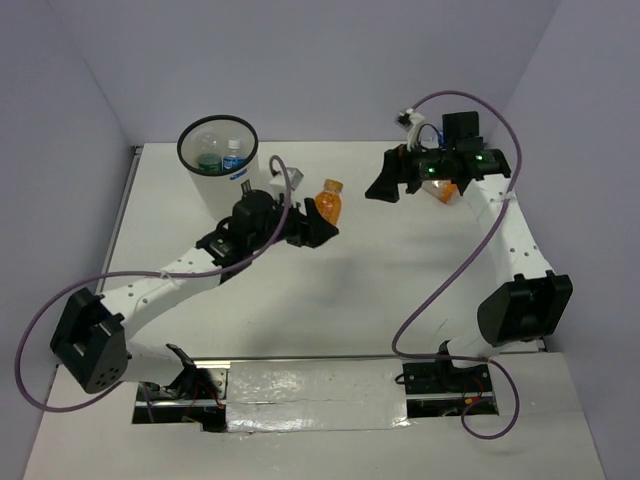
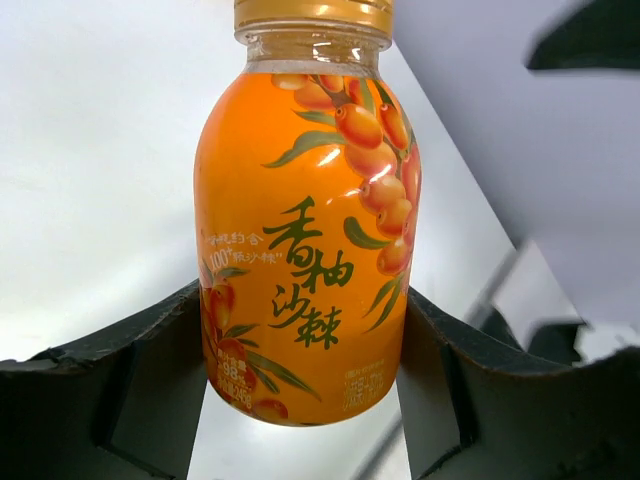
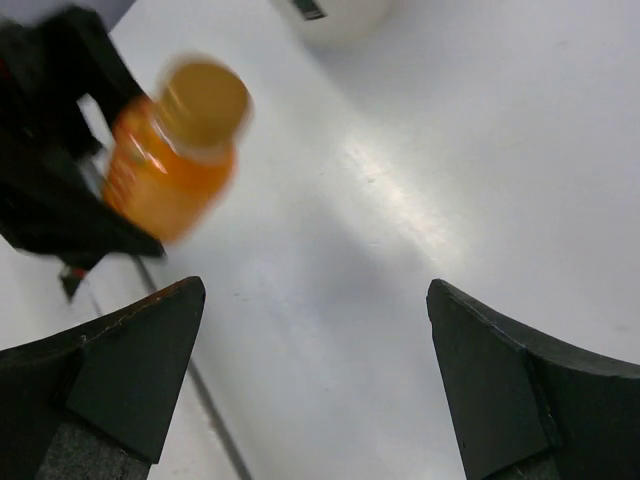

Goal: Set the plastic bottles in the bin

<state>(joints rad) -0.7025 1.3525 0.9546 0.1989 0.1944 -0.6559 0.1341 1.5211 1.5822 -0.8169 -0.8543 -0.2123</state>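
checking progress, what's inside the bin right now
Two clear bottles show inside the bin: a green-label bottle and a blue-label bottle. Their lower parts and the bin's floor are hidden by its wall, so anything smaller there cannot be seen.

Left wrist view: orange bottle (image 2: 305, 250), cap cropped by top edge. Right wrist view: same bottle (image 3: 175, 150) blurred; bin (image 3: 335, 12) cut off at top. Overhead: second orange bottle (image 1: 447, 191) mostly hidden under right arm (image 1: 500, 215).
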